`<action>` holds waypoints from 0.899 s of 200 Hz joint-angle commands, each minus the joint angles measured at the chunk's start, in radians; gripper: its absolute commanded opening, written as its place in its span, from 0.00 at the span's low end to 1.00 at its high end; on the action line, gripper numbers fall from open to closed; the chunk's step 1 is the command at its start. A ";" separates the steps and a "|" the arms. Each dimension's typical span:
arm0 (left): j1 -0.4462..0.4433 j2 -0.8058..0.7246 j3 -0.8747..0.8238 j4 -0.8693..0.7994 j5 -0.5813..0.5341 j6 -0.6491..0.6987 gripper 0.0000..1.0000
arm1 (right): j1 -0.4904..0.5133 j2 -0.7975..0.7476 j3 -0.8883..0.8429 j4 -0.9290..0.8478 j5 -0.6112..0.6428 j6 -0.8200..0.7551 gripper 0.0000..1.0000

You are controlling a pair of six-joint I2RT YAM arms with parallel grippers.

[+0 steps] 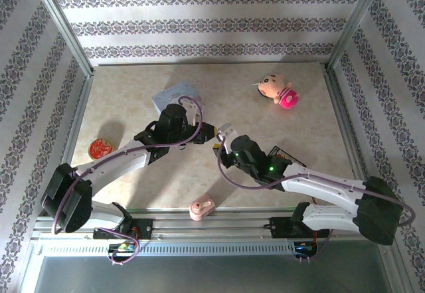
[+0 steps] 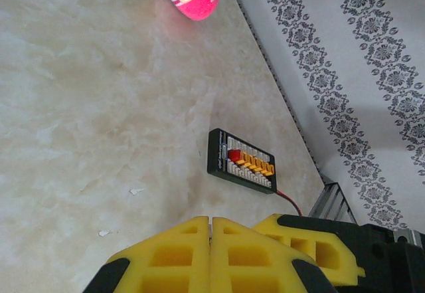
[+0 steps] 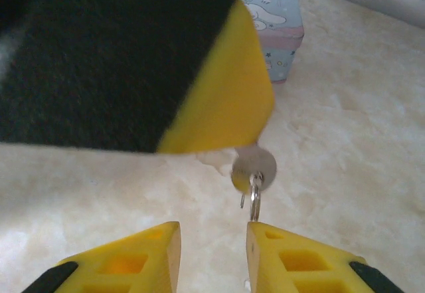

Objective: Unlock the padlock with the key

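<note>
Yellow foam fingers of the left hand (image 2: 210,221) are pressed tight together, with just a thin line between them. In the right wrist view one of those fingers is a big blurry black and yellow shape, and a small silvery key (image 3: 254,169) with a round head and a little wire ring pokes out from under it. The left hand seems to pinch the key's blade, which is hidden. The key head hangs above the pale marble-look table (image 2: 99,107).

The right hand (image 3: 213,228) is open, with a clear gap between its two yellow fingers. It sits just near the key, and the ring hangs right by the tip of one finger. I cannot tell if they touch.

I cannot tell where the padlock is.

A blue cartoon tin box (image 3: 277,22) stands further away, behind the hands. A pink plush toy (image 1: 279,90) lies far on the right. A flat black board with orange plugs (image 2: 240,161) lies to the right of the hands.
</note>
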 commanded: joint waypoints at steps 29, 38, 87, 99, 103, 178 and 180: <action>0.017 -0.047 0.023 -0.074 0.020 0.004 0.00 | 0.033 0.046 0.050 0.088 0.126 -0.128 0.35; 0.018 -0.050 0.024 -0.078 0.022 0.004 0.00 | 0.033 0.047 0.048 0.098 0.126 -0.136 0.35; 0.020 -0.053 0.022 -0.077 0.056 0.008 0.00 | 0.034 0.059 0.051 0.142 0.133 -0.184 0.33; 0.020 -0.052 0.019 -0.068 0.068 0.007 0.00 | 0.033 0.068 0.052 0.146 0.141 -0.194 0.32; 0.020 -0.053 0.019 -0.065 0.072 0.007 0.00 | 0.034 0.071 0.052 0.149 0.142 -0.196 0.32; 0.025 -0.050 0.007 -0.026 0.104 -0.004 0.00 | 0.033 0.079 0.036 0.167 0.150 -0.182 0.00; 0.026 -0.051 0.006 -0.024 0.104 -0.006 0.00 | 0.033 0.079 0.035 0.167 0.149 -0.179 0.00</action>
